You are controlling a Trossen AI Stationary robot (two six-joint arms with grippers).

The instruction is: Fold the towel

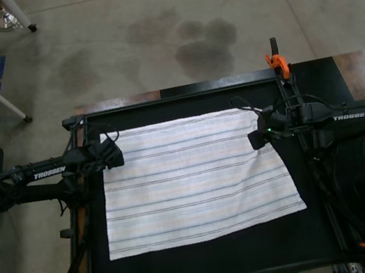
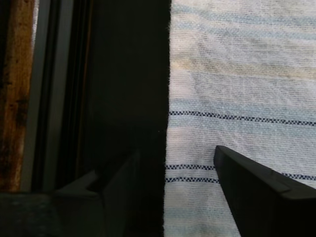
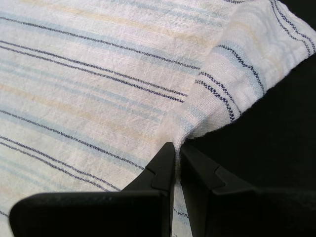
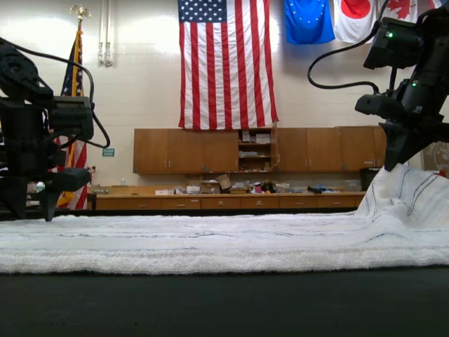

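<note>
In the top view I read "TROSSEN" in white on my left arm [image 1: 49, 172], and "TROSSEN" again on my right arm [image 1: 352, 116]. Nothing else is legible.

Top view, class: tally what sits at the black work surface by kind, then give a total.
Towel: 1
Robot arms, each with a pincer (left pincer, right pincer): 2
Orange clamp: 1
Total: 4

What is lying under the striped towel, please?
The towel lies on a black table surface, visible all around it. Whatever lies beneath its middle is covered. The right gripper pinches one edge, lifting it.
</note>
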